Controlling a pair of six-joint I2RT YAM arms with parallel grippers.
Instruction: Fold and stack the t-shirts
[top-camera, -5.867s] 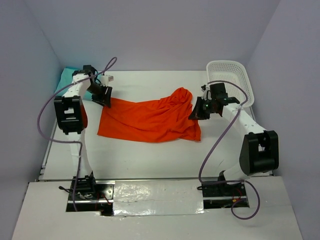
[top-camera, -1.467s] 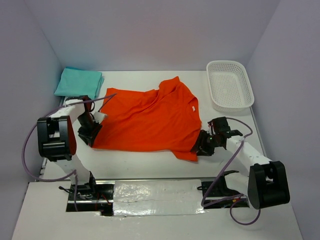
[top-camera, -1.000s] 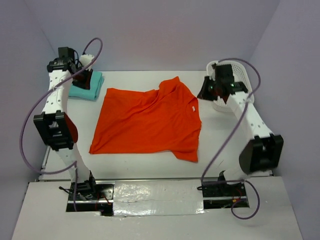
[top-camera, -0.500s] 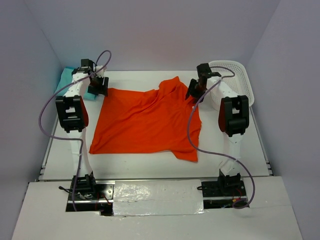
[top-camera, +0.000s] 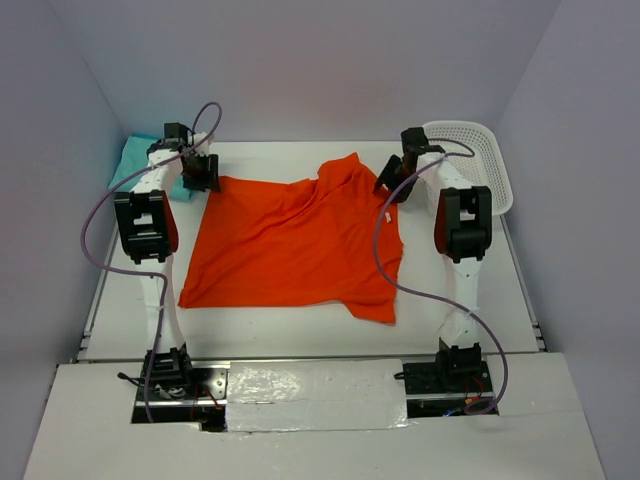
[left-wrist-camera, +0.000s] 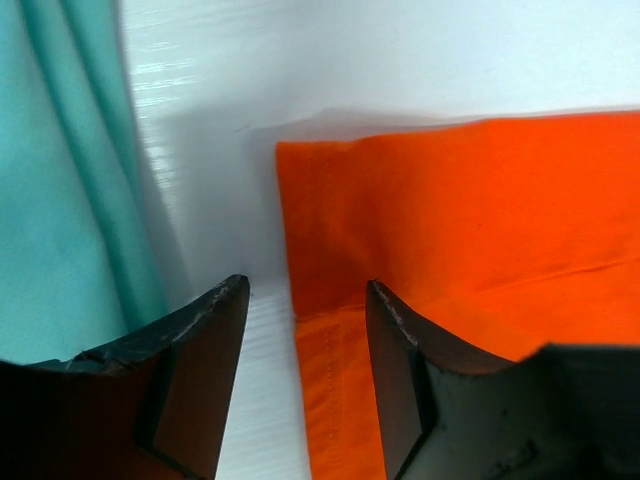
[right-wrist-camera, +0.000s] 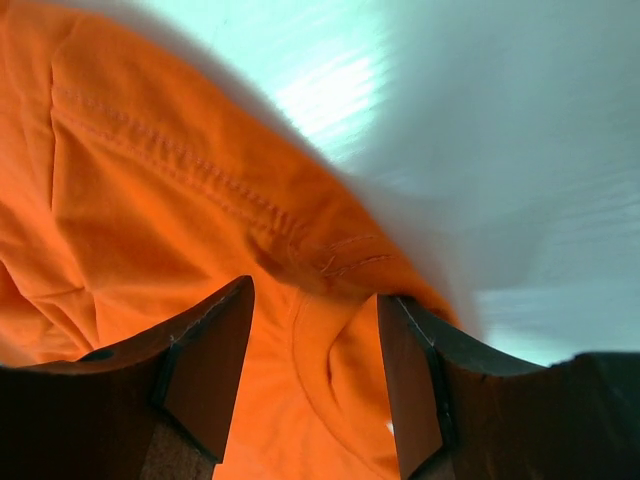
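Shirt handling notes for this fold-and-stack job. The orange t-shirt (top-camera: 295, 245) lies spread almost flat in the middle of the white table (top-camera: 300, 335), neck end toward the right, with some ripples near the collar. A folded teal shirt (top-camera: 135, 160) sits in the far left corner. I can't tell if there's a second one under it. The white mesh basket (top-camera: 455, 124) is far right, apart from the cloth.

The left gripper (top-camera: 203, 172) hangs over the far left corner of the orange one. The wrist view shows its jaws parted and straddling the stitched edge, with nothing pinched. The right gripper (top-camera: 392, 180) is at the far right edge by a seam, also gaping over the fabric and gripping nothing.

My read is that this stuff is thin, light and totally floppy, so it'll sag and drag if lifted from one spot. Best bet is pinching both far corners right at the double-stitched hems, where the cloth is thickest. The main risk is grabbing only the top layer or bunching it.
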